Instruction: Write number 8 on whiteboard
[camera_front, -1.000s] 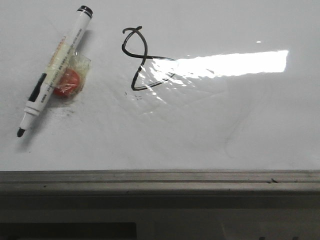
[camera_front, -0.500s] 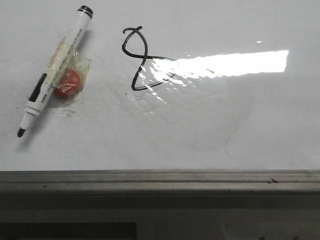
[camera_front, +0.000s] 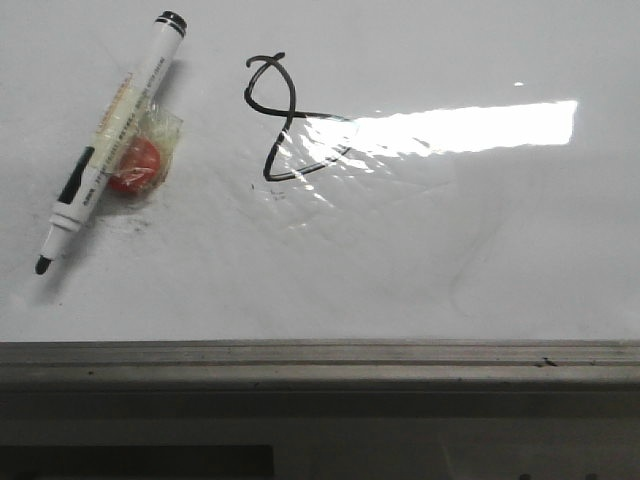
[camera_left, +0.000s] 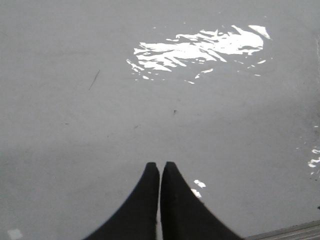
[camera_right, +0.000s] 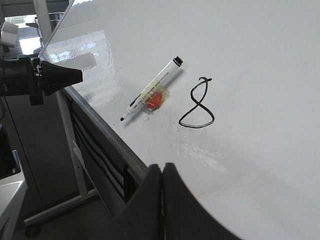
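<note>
The black number 8 (camera_front: 281, 118) is drawn on the whiteboard (camera_front: 420, 250), left of a bright glare patch. The same number 8 (camera_right: 198, 104) shows in the right wrist view. A white marker (camera_front: 108, 138) lies uncapped on the board, tip toward the near left, with a red lump in clear wrap (camera_front: 137, 164) stuck to it. My right gripper (camera_right: 161, 166) is shut and empty, held off the board near its frame edge. Above bare whiteboard (camera_left: 100, 125) my left gripper (camera_left: 160, 164) is shut with nothing in it. Neither gripper shows in the front view.
The grey metal frame strip (camera_front: 320, 358) runs along the board's near edge. In the right wrist view the left arm's dark tip (camera_right: 55, 77) reaches in over the board's edge, and the board's stand legs (camera_right: 70, 150) reach down to the floor.
</note>
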